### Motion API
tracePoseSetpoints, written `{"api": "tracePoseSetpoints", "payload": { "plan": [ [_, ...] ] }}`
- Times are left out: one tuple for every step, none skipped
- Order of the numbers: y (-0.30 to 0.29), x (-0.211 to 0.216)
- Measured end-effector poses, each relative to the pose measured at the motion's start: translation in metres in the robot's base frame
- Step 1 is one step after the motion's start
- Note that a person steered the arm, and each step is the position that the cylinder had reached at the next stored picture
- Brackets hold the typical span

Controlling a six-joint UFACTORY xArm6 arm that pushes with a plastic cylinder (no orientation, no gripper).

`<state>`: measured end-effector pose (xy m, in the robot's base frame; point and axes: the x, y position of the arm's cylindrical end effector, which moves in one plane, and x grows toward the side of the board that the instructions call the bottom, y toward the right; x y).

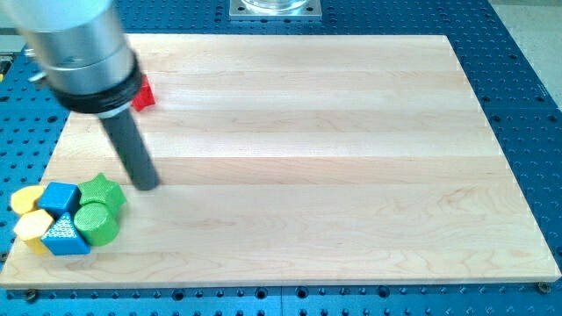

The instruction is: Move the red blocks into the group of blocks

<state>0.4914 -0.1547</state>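
Observation:
One red block point(143, 95) shows near the board's upper left, partly hidden behind the arm's grey body; its shape cannot be made out. I see no other red block. My tip point(147, 183) rests on the board, below the red block and just right of the green star point(103, 190). The group sits at the lower left: a green star, a green cylinder point(95, 222), a blue cube point(61, 198), a blue triangular block point(64, 235), and two yellow blocks point(26, 199) point(32, 226).
The wooden board point(307, 158) lies on a blue perforated table point(527, 105). The group lies close to the board's left and bottom edges. A metal mount point(275, 8) sits at the view's top.

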Motion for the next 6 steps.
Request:
{"api": "tracePoseSetpoints", "payload": {
  "plan": [
    [0.043, -0.024],
    [0.076, -0.060],
    [0.079, -0.117],
    [0.053, -0.165],
    [0.005, -0.213],
    [-0.047, -0.255]
  ]
}}
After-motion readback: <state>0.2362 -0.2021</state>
